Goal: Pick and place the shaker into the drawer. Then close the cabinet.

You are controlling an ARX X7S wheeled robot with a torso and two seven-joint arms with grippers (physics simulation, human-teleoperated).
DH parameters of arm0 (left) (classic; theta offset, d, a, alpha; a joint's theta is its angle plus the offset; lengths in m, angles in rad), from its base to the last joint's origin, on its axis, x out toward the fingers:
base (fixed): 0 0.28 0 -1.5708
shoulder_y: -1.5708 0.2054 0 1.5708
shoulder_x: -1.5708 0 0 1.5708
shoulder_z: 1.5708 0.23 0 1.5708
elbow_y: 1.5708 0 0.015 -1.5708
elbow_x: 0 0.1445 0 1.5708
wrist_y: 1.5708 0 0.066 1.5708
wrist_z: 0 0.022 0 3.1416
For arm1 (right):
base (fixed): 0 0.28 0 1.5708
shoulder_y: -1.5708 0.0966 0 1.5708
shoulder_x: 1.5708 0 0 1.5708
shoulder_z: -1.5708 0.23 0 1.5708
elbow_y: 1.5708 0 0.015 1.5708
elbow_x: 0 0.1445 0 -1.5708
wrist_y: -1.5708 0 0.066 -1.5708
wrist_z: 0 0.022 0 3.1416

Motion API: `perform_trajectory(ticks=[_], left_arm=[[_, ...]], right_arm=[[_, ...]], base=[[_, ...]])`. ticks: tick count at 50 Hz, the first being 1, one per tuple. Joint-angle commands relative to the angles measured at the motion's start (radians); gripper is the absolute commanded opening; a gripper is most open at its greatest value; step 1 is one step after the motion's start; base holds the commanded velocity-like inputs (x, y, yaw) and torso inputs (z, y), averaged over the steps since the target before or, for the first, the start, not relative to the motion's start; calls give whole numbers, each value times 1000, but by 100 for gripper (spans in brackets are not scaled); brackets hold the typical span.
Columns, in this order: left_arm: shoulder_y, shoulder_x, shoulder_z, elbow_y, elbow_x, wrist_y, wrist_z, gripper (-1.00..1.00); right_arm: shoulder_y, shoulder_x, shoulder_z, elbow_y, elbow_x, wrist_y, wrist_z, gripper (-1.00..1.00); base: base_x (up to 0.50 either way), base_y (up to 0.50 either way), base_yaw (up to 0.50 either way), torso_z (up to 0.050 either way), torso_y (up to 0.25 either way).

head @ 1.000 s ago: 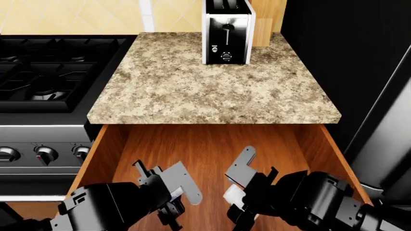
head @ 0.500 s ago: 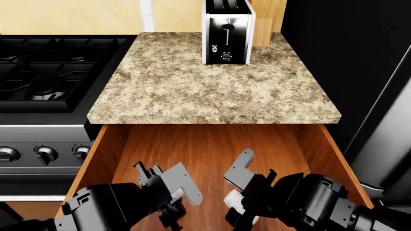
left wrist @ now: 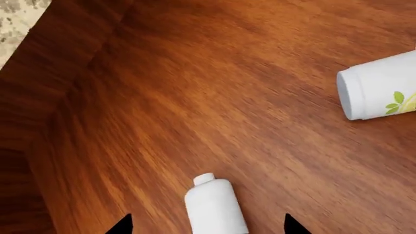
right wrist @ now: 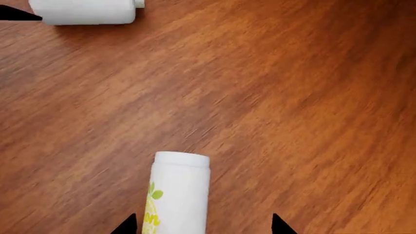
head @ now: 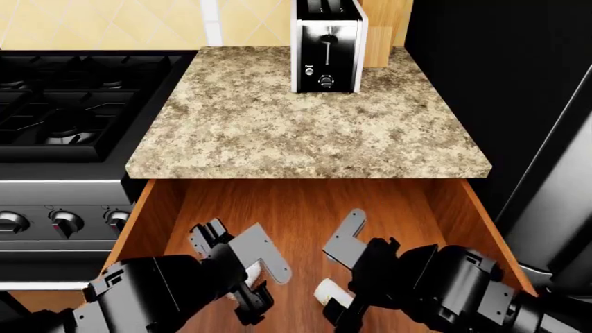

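The drawer (head: 306, 208) stands pulled out under the counter, and two white containers lie on their sides on its wood floor (left wrist: 227, 97). A plain white bottle (left wrist: 211, 204) with a small cap lies between the spread fingers of my left gripper (left wrist: 208, 226), untouched by either tip. A white cylinder (right wrist: 179, 195) with a green-and-yellow label lies between the spread fingers of my right gripper (right wrist: 201, 225), also untouched. Which one is the shaker I cannot tell. In the head view both grippers (head: 249, 281) (head: 335, 281) hover low inside the drawer, and the cylinder's end (head: 331, 291) shows.
A toaster (head: 326, 45) stands at the back of the speckled counter (head: 306, 125), with a wooden board (head: 384, 31) behind it. A gas stove (head: 65, 104) with knobs is at the left. A tall black appliance (head: 518, 104) fills the right. The drawer's side walls flank both arms.
The right gripper has spread and lifted slightly, leaving the labelled cylinder lying lower on the drawer floor. The left gripper has risen a little over the plain bottle.
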Motion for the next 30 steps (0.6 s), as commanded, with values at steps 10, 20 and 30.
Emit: perform_trajectory(ticks=[10,20,30], left_arm=[[-43,-12,-63,52,-37,-34,-37,100],[-55,-22,-86,79,-61,-51,-44,100],[-78,-37,-129,134,-107,-88,-62,100]], right_arm=[[55,33,44,-75,40,50,40,100],[72,50,65,-113,62,68,62,100],[100,65,96,-154,91,90,86,100]], base=[[0,0,0,0,0],[0,0,0,0,0],[0,0,0,0,0]])
